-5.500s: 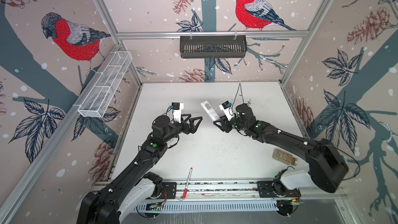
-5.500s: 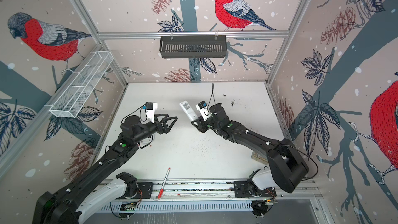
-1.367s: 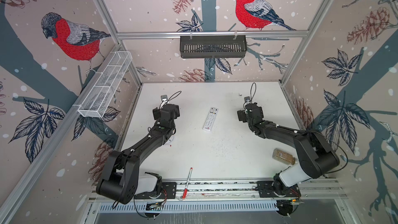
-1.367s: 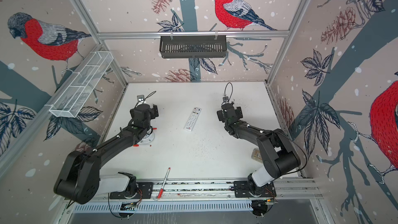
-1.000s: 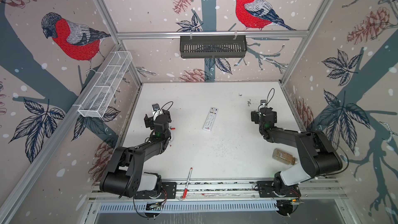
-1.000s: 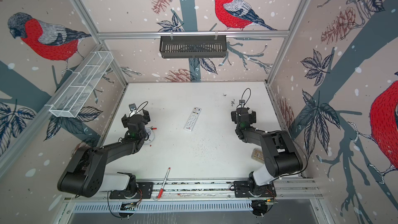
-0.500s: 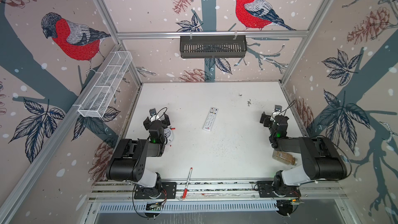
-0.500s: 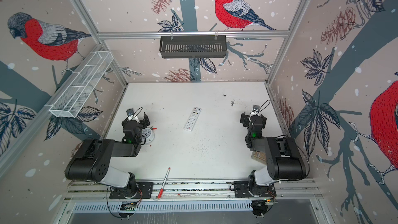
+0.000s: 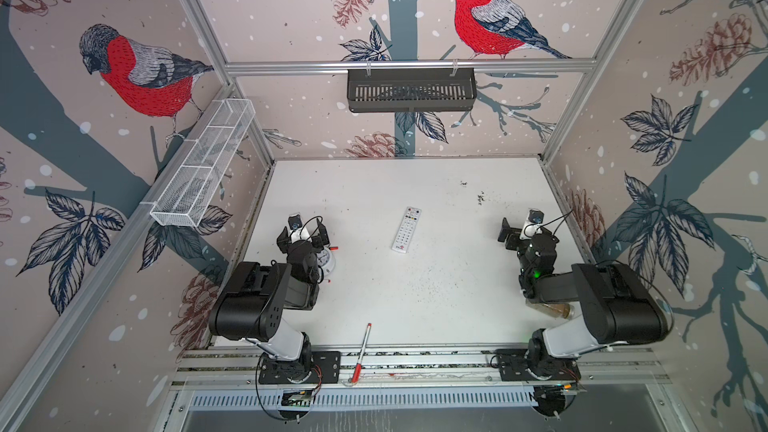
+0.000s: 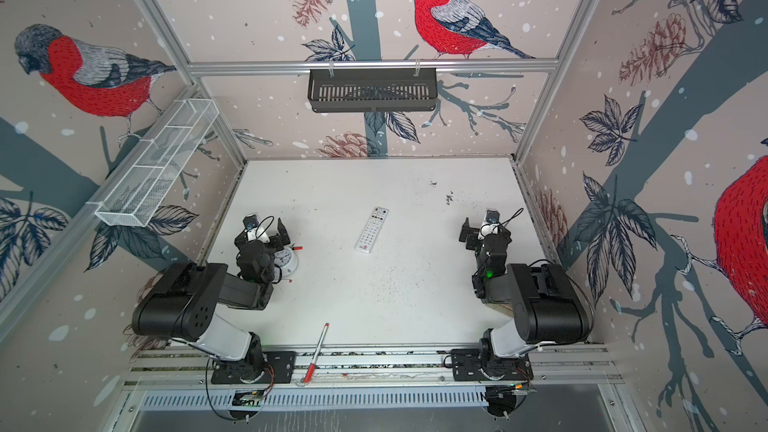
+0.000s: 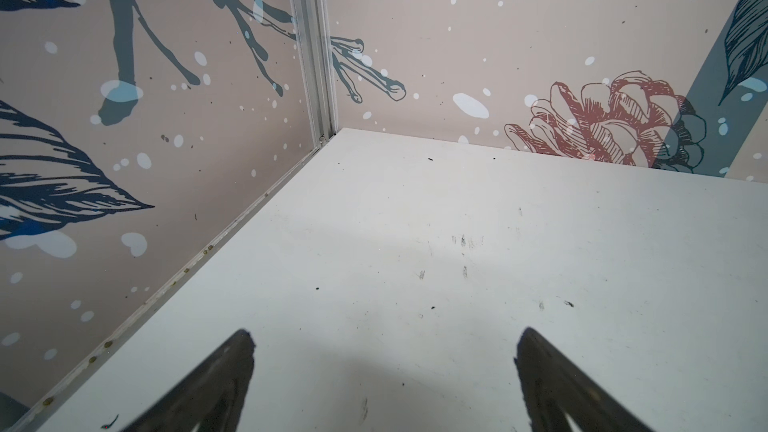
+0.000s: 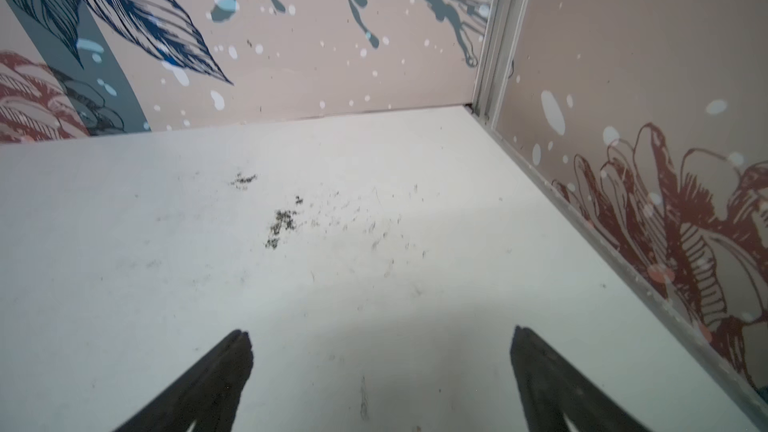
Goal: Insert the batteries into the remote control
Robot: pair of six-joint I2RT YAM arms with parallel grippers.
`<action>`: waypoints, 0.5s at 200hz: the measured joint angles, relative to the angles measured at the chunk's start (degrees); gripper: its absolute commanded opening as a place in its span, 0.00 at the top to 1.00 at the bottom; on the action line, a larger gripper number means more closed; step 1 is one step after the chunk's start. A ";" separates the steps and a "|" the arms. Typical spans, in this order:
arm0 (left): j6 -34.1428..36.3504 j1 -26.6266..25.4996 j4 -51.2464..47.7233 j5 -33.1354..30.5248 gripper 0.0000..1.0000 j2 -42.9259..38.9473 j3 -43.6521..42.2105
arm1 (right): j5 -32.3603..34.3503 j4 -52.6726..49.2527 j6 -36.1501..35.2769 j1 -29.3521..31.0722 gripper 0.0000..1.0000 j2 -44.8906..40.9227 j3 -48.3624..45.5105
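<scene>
The remote control point(image 9: 406, 229) lies flat and buttons up near the middle of the worktop point(image 9: 415, 297), touched by neither arm. The left pincer point(image 9: 302, 238) hangs well to the remote's left, jaws spread wide over bare worktop. The right pincer point(image 9: 519, 231) hangs well to the remote's right, equally spread. A round alarm clock point(image 9: 327, 261) sits between the remote and the left arm. A pen point(image 9: 361, 351) lies in front of the remote.
</scene>
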 measured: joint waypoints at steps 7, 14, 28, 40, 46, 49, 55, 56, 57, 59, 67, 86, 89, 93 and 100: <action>0.13 -0.07 0.17 -0.04 0.03 0.00 0.00 | 0.00 0.22 0.00 -0.07 0.00 0.09 -0.13; 0.17 -0.15 0.28 -0.28 0.02 0.02 0.02 | 0.00 -0.55 0.00 -0.04 0.00 -0.13 0.00; 0.22 -0.20 0.52 -0.39 0.02 0.09 0.02 | 0.00 -0.46 0.00 0.04 0.00 -0.50 0.31; 0.24 -0.20 0.57 -0.44 0.03 0.09 0.02 | 0.02 -0.50 0.00 0.17 0.00 -0.66 0.48; 0.26 -0.20 0.57 -0.44 0.02 0.09 0.02 | 0.04 -0.50 0.00 0.26 0.00 -0.70 0.48; 0.28 -0.20 0.57 -0.44 0.02 0.09 0.02 | 0.07 -0.55 0.00 0.26 0.01 -0.70 0.48; 0.35 -0.20 0.57 -0.44 0.02 0.09 0.02 | 0.04 -0.55 0.00 0.33 0.00 -0.72 0.48; 0.37 -0.20 0.57 -0.44 0.02 0.09 0.02 | 0.07 -0.55 0.00 0.33 0.01 -0.72 0.48; 0.37 -0.20 0.57 -0.44 0.02 0.09 0.02 | 0.07 -0.55 0.00 0.33 0.01 -0.72 0.48; 0.39 -0.20 0.57 -0.44 0.02 0.09 0.02 | 0.09 -0.55 0.00 0.35 0.01 -0.72 0.48; 0.52 -0.20 0.57 -0.44 0.02 0.09 0.02 | 0.17 -0.55 0.00 0.37 0.01 -0.72 0.50; 0.79 -0.20 0.57 -0.44 0.02 0.09 0.02 | 0.24 -0.55 0.00 0.37 0.01 -0.72 0.50; 0.79 -0.20 0.57 -0.44 0.03 0.09 0.02 | 0.24 -0.55 0.00 0.37 0.01 -0.72 0.50; 0.79 -0.20 0.57 -0.44 0.02 0.09 0.02 | 0.24 -0.55 0.00 0.37 0.00 -0.72 0.52; 0.79 -0.20 0.57 -0.44 0.02 0.09 0.02 | 0.24 -0.66 0.00 0.37 0.01 -0.70 0.61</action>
